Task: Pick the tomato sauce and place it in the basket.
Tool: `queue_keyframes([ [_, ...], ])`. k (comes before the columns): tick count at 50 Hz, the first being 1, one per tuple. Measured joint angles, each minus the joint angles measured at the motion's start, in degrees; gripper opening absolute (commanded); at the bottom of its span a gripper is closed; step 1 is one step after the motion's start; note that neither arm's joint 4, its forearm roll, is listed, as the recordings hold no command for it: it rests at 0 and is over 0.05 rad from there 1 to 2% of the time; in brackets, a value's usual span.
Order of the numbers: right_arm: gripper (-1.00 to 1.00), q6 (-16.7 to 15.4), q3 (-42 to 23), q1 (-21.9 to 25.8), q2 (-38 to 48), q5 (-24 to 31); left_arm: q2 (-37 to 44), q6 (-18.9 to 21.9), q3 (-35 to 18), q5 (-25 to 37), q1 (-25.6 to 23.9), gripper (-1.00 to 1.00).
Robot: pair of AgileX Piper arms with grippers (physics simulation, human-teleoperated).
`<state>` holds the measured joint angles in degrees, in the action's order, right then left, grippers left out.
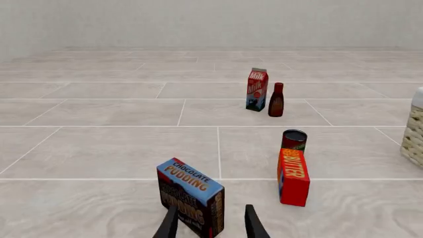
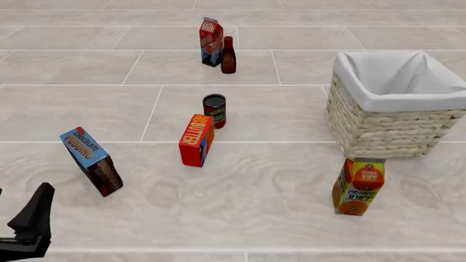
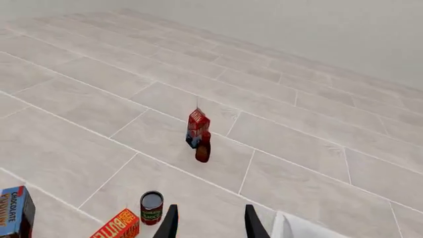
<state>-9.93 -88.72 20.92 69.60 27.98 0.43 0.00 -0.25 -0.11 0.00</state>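
Observation:
The tomato sauce (image 2: 214,109) is a small tin can with a dark red top, upright on the floor just behind a red butter box. It also shows in the left wrist view (image 1: 294,139) and the right wrist view (image 3: 151,208). The basket (image 2: 393,123) is pale wicker with white lining and stands at the right, empty. My left gripper (image 2: 29,224) is low at the near left, far from the can; its fingers (image 1: 211,210) are open and empty. My right gripper (image 3: 211,210) is open and empty, high above the floor, and out of the front view.
A red butter box (image 2: 196,140) stands against the can's near side. A tilted chocolate pudding box (image 2: 93,161) is close in front of the left gripper. An orange juice carton (image 2: 358,185) stands in front of the basket. A milk carton (image 2: 210,41) and a dark bottle (image 2: 228,55) stand at the back.

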Motion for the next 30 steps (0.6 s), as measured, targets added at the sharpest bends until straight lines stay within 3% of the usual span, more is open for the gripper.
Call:
queue_keyframes([
  [10, 1.0, 1.0, -38.7, 3.5, 28.9, 16.8, 0.0, 0.0, 0.0, 0.0, 0.0, 1.0],
  [14, 1.0, 2.1, -50.1, 4.1, 38.2, 21.7, 0.0, 0.0, 0.0, 0.0, 0.0, 1.0],
  [21, 1.0, 3.6, -61.8, 4.4, 49.8, 26.1, 0.0, 0.0, 0.0, 0.0, 0.0, 1.0],
  [30, 1.0, 5.1, -68.7, 4.2, 59.8, 28.2, 0.0, 0.0, 0.0, 0.0, 0.0, 1.0],
])
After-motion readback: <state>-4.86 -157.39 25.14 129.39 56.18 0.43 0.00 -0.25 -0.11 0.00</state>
